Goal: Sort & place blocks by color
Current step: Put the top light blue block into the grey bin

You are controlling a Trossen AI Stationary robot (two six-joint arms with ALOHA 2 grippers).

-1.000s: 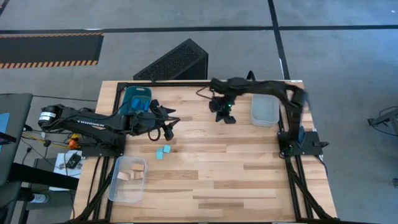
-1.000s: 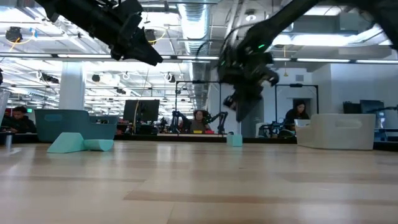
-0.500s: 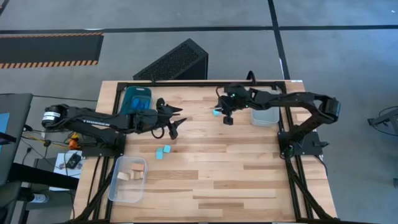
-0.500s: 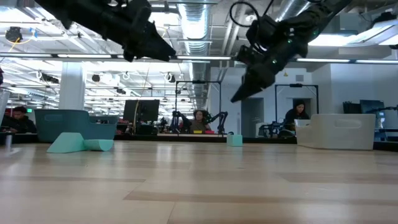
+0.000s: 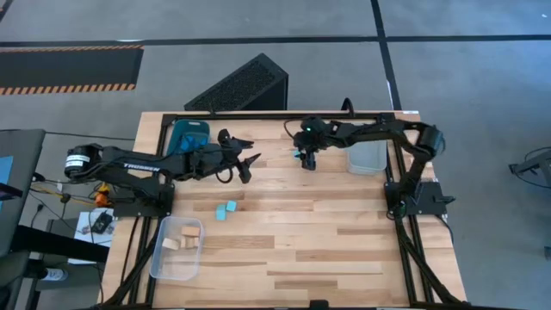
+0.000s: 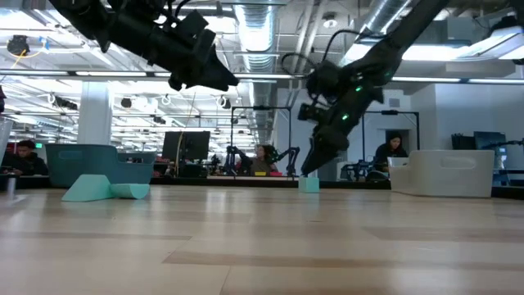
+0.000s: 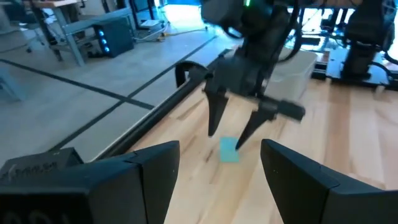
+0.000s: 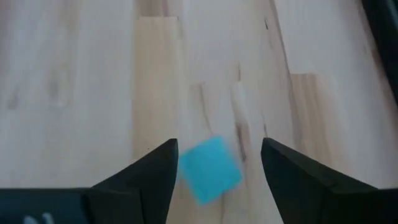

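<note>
A turquoise block lies flat on the wooden table near its far edge, also seen in the high view and the low view. My right gripper hangs open just over it, pointing down, one finger on either side and clear of it. My left gripper is open in the air, left of the block. Two more turquoise blocks rest on the table at centre left. Pale wooden blocks lie in a clear tray.
A teal tray stands at the far left corner. A clear tray stands at the far right, beside my right arm. Bare table spreads across the middle and near right. People and desks show in the room beyond.
My right gripper has opened. It rose and swung, then came down over the turquoise block, which stayed where it lay. My left gripper has moved toward the table's right and far edges, staying open.
</note>
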